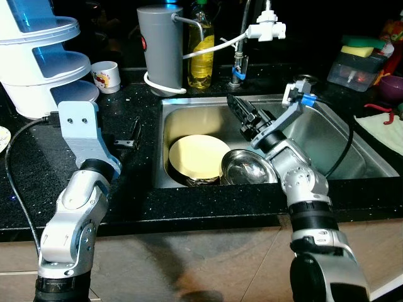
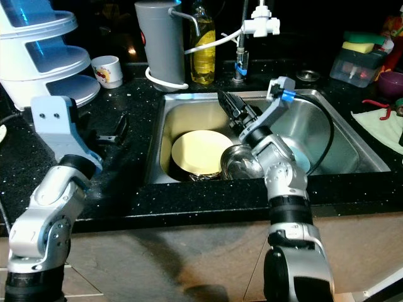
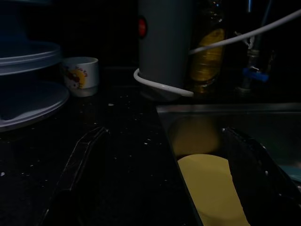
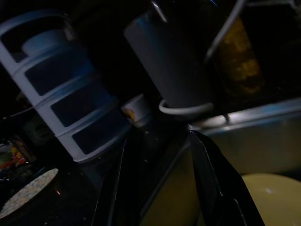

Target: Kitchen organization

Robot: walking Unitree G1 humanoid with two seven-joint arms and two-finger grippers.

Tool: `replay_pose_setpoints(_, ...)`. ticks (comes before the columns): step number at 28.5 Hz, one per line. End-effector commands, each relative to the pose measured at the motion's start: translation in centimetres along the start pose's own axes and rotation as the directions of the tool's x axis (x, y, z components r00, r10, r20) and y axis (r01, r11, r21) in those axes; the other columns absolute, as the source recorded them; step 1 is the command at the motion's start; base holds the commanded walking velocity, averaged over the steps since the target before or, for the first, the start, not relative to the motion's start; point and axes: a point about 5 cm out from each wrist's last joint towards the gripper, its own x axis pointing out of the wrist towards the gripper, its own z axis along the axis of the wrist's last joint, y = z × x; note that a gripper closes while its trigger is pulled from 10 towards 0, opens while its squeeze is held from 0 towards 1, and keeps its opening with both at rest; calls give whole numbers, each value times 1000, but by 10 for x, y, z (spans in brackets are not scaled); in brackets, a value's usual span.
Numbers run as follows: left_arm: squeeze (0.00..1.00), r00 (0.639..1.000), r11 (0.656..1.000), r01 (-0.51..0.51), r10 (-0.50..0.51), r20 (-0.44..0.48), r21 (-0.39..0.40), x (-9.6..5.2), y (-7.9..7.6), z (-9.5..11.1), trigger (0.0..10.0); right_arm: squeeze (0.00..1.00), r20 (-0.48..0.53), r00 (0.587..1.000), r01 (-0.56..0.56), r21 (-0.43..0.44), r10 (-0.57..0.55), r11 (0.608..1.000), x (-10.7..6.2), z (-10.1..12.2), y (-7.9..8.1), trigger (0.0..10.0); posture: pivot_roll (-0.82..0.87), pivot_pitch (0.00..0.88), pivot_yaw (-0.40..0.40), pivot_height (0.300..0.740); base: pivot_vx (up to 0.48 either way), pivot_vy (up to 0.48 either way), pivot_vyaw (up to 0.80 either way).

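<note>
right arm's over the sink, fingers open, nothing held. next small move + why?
Probably lower the right gripper toward the yellow plate in the sink. Its fingers are open and empty, poised above the basin just behind the plate and the steel bowl. The plate lies on top of other dishes, so it looks the easiest to take. The left gripper is held above the counter.

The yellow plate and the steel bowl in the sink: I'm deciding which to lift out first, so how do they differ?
The yellow plate is matte, pale yellow and broad and shallow; the steel bowl is shiny metal, smaller across and deeper. The plate lies toward the sink's left side, resting on top of other dishes; the bowl sits to its right, just below the right gripper. Both lie in the sink, side by side.
</note>
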Motion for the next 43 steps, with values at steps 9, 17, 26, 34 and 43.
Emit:
replay_pose_setpoints(9, 0, 999, 999, 33, -34, -43, -10, 4, -13, -12, 10000, 0, -2, 999, 49, -97, -49, 994, -18, -1, -7, 10000, 37, 0, -3, 740, -140, 0, 0)
replay_pose_setpoints(17, 0, 996, 999, 45, -46, -74, -6, -3, -15, -21, 10000, 0, 11, 1000, 10, -5, -10, 1000, -31, -12, -1, 10000, 41, 0, -7, 740, -288, 0, 0)
replay_pose_setpoints(26, 0, 994, 998, 69, -70, -82, -10, -3, -23, -24, 10000, 0, 5, 1000, -6, 19, 6, 1000, -34, -20, 3, 10000, 38, 0, -1, 740, -311, 0, 0)
replay_pose_setpoints(34, 0, 985, 994, 105, -104, -140, 1, -16, -25, -41, 10000, 0, -60, 998, -7, -18, 6, 1000, -46, -36, 2, 10000, 42, 0, -8, 740, -320, 0, 0)
replay_pose_setpoints(43, 0, 976, 992, 122, -117, -186, 14, -31, -24, -54, 10000, 0, -99, 995, 10, -22, -12, 1000, -62, -49, 3, 10000, 42, 0, -5, 740, -127, 0, 0)
